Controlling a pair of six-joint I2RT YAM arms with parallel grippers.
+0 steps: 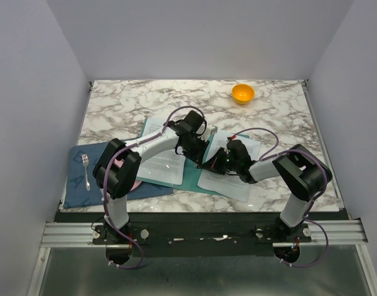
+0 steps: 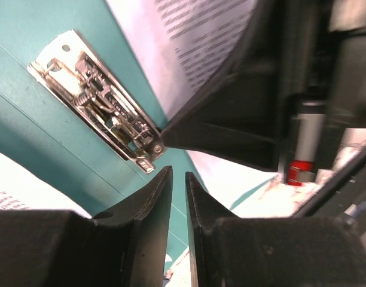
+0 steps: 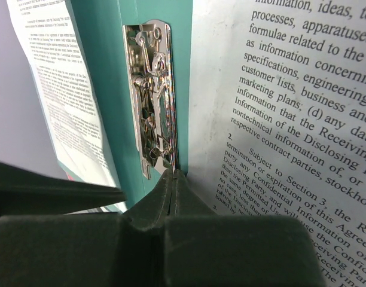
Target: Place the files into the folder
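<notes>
The teal folder (image 1: 190,177) lies open at the table's middle, with its metal clip (image 3: 152,95) along the spine. One printed sheet (image 1: 164,163) lies on its left half and another (image 1: 235,179) on the right, partly off it. My right gripper (image 3: 174,174) is shut with nothing between the fingertips, which touch the clip's near end beside the right sheet (image 3: 290,119). My left gripper (image 2: 178,176) hovers just above the folder (image 2: 27,119) near the clip (image 2: 99,101), with its jaws a narrow gap apart and empty. In the top view both grippers meet over the spine, the left gripper (image 1: 198,154) and the right gripper (image 1: 212,163).
An orange bowl (image 1: 243,93) stands at the back right. A dark blue placemat (image 1: 84,185) with a fork (image 1: 85,169) lies at the front left, partly under the left arm. White walls close in on three sides.
</notes>
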